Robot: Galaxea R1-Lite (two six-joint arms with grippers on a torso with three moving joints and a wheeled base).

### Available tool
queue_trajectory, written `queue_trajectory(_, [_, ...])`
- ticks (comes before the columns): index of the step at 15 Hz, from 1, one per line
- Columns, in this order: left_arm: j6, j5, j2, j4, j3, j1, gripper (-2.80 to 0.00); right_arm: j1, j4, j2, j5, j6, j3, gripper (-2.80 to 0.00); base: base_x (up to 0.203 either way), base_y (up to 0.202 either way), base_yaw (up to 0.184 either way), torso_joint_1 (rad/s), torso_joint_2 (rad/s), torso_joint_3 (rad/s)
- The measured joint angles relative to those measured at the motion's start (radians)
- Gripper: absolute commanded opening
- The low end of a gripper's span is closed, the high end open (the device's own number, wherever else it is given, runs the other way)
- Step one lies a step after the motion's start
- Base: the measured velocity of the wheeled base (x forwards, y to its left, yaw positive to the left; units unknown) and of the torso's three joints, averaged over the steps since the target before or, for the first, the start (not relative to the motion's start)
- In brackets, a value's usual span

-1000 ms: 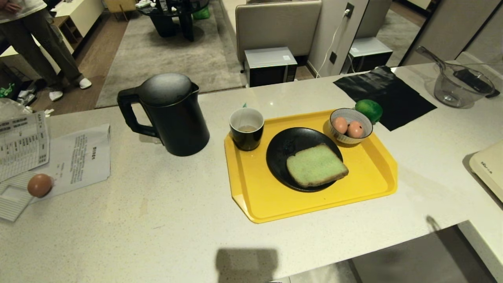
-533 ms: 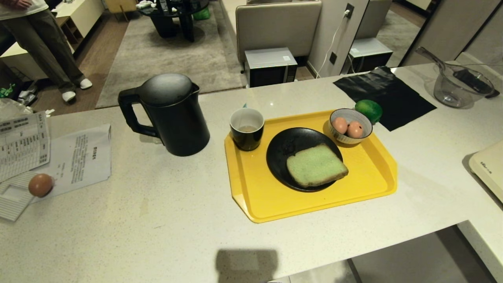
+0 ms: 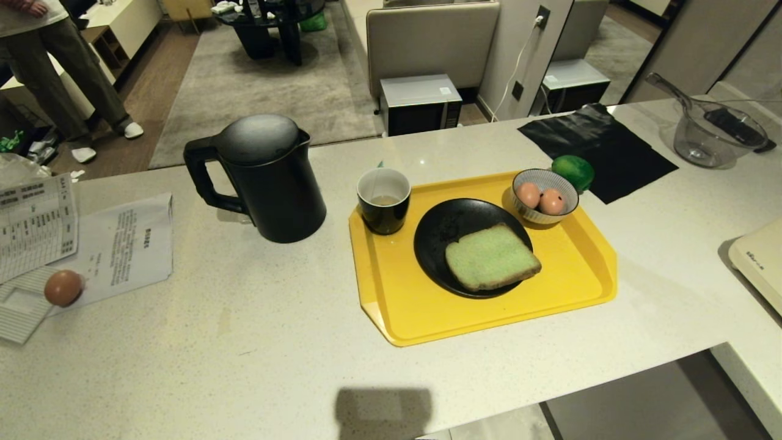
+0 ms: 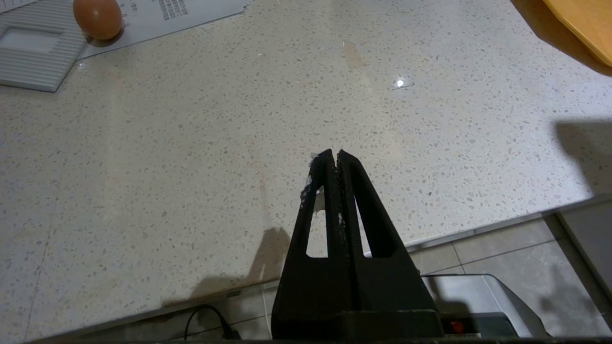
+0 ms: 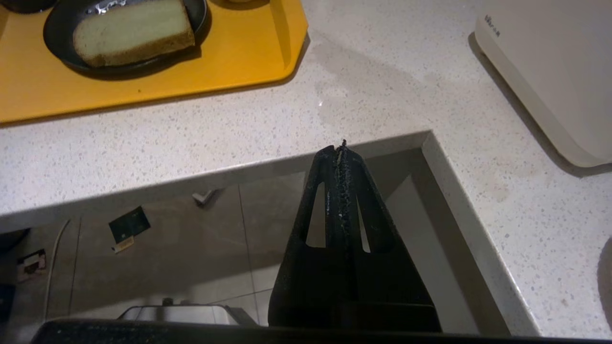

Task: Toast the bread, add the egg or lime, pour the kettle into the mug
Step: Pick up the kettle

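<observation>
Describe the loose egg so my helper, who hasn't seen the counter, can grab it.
Start at the black kettle, then look toward the papers at the counter's left end. The egg lies there alone on the paper, unlike the two eggs in the striped bowl.

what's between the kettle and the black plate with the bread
In the head view the mug stands between the kettle and the black plate holding the bread, at the far-left corner of the yellow tray.

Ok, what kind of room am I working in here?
Most likely a home kitchen counter open to a living room. A pale speckled counter carries a kettle and a yellow tray with bread. Beyond it lie a rug and a dark coffee table.
</observation>
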Motion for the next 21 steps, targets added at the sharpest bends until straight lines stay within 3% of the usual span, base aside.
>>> queue_trajectory(10, [0.000,0.000,0.000,0.000,0.000,0.001,-2.80,-0.003,-0.003,-0.084,0.078,-0.168,0.060,-2.80,0.000,0.000,0.000,0.000,0.00,0.000])
queue_trajectory(16, [0.000,0.000,0.000,0.000,0.000,0.001,-2.80,-0.002,0.003,-0.085,0.081,-0.184,0.060,-2.80,0.000,0.000,0.000,0.000,0.00,0.000])
queue_trajectory(21, [0.000,0.000,0.000,0.000,0.000,0.001,-2.80,-0.002,0.010,-0.084,0.075,-0.145,0.060,-2.80,0.000,0.000,0.000,0.000,0.00,0.000])
